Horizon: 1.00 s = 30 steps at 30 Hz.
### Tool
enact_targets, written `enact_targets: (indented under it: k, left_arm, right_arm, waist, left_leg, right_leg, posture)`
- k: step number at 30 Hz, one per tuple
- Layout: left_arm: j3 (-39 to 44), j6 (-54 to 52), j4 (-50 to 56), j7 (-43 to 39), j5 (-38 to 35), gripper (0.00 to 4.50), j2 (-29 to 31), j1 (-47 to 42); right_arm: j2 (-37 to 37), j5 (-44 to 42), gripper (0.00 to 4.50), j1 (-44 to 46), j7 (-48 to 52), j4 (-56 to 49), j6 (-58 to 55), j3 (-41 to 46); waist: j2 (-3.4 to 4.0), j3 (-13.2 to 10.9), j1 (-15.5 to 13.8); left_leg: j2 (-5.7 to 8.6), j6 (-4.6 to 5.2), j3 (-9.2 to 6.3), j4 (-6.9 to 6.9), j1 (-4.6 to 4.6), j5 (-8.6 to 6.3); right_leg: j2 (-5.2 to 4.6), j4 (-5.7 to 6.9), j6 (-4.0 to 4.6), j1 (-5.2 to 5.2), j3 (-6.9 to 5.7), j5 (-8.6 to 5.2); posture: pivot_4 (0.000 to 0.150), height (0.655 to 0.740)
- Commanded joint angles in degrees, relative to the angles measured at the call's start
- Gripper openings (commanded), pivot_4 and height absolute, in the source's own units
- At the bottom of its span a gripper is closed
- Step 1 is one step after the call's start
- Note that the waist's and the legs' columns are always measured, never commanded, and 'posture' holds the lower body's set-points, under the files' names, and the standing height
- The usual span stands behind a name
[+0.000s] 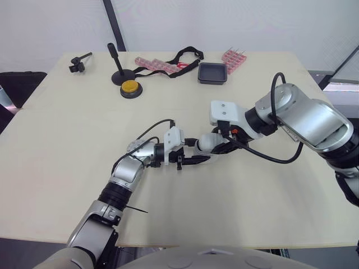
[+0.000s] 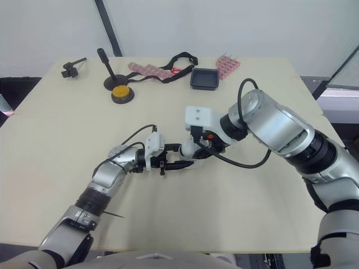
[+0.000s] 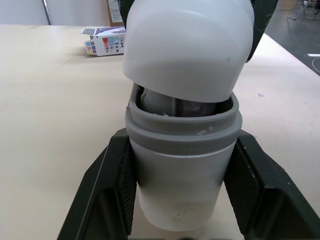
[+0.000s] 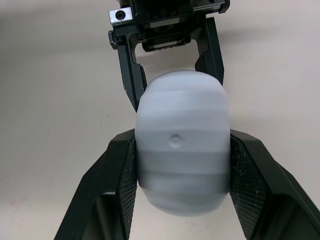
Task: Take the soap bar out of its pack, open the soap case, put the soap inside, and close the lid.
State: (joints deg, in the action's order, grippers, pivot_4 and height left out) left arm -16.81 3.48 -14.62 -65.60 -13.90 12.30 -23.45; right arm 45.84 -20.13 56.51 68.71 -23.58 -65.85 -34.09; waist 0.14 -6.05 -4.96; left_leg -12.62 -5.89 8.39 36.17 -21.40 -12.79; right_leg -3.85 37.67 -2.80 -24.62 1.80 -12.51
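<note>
**Item:** soap case (image 3: 182, 170), white body with a grey collar (image 3: 182, 127). It is lying at the centre of the left eye view, over the table (image 1: 67, 145), where the two arms are meeting.

**Holders:** the left gripper (image 1: 197, 159) is clamping the body, with a black finger pressing on each side. The right gripper (image 4: 181, 137) is clamping the rounded lid (image 3: 187, 45) in the same way.

**Condition:** the lid is sitting tilted on the collar and gaping along one edge. A pale shape is showing in the gap, probably the soap bar (image 3: 172, 104), though this is not certain.

**Associated:** the soap pack (image 3: 104, 42), a printed box, is lying at the upper left of the left wrist view, well apart from the case.

**Step in hand (judged):** closing the lid, with the bar seemingly already inside.

**Handling note:**
- The left gripper should be holding the body steady while the right is swinging the lid down square to the collar.
- Pressure should be going on evenly until the gap is gone all round.
- Twisting risks the lid riding over one side of the collar.
- A bar standing proud would be blocking the seat, so it is worth checking before pressing.
</note>
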Motion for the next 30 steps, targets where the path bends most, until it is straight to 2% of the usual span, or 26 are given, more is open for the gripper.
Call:
enact_targets:
  k: [1, 20, 21, 22, 24, 30]
  left_arm:
    - [-0.3, -0.6, 0.4, -0.3, 0.5, 1.9, 0.8, 0.3]
    - [-0.3, -1.1, 1.0, 0.1, 0.4, 1.9, 0.8, 0.7]
    - [-0.3, -1.1, 1.0, 0.1, 0.4, 1.9, 0.8, 0.7]
    - [-0.3, -1.2, 1.0, 0.1, 0.4, 1.9, 0.9, 0.7]
    - [-0.4, -1.3, 1.0, 0.1, 0.4, 1.9, 0.8, 0.7]
    - [-0.5, -1.4, 1.0, 0.0, 0.4, 1.9, 0.8, 0.7]
  right_arm:
    - [-0.8, -1.2, 2.06, 0.1, -0.1, -0.7, 0.4, 1.0]
    - [-0.2, -0.9, 2.06, -0.1, 1.1, 0.7, 1.3, -1.0]
    - [-0.3, -0.4, 2.84, -0.2, 0.9, 0.9, 2.3, -0.9]
    - [-0.5, 0.2, 2.84, -0.3, 0.6, 1.0, 3.3, -0.8]
    - [-0.5, 0.5, 3.57, -0.3, 0.6, 1.0, 4.4, -0.6]
    - [-0.5, 0.8, 3.57, -0.2, 0.4, 1.3, 4.6, -0.9]
  waist:
    - [0.0, 0.0, 0.0]
    - [0.0, 0.0, 0.0]
    - [0.0, 0.0, 0.0]
    - [0.0, 0.0, 0.0]
    - [0.0, 0.0, 0.0]
    - [0.0, 0.0, 0.1]
  left_leg:
    - [0.0, 0.0, 0.0, 0.0, 0.0, 0.0]
    - [0.0, 0.0, 0.0, -0.01, -0.01, 0.0]
    - [0.0, 0.0, 0.0, -0.01, 0.0, 0.0]
    - [0.0, 0.0, 0.0, -0.01, 0.0, 0.0]
    - [0.0, 0.0, 0.0, -0.01, 0.0, 0.0]
    - [0.0, 0.0, 0.0, -0.01, -0.01, 0.0]
  right_leg:
    - [0.0, 0.0, 0.0, 0.0, 0.0, 0.0]
    - [0.0, -0.02, 0.01, 0.01, -0.01, 0.0]
    - [0.0, -0.02, 0.01, 0.01, -0.01, 0.0]
    - [0.0, -0.02, 0.01, 0.01, -0.01, 0.0]
    - [0.0, -0.02, 0.01, 0.01, -0.01, -0.01]
    - [-0.01, -0.02, 0.01, 0.01, -0.01, -0.01]
  posture:
    - [0.15, 0.7291]
    - [0.15, 0.7291]
    - [0.15, 0.7291]
    - [0.15, 0.7291]
    - [0.15, 0.7291]
    - [0.15, 0.7291]
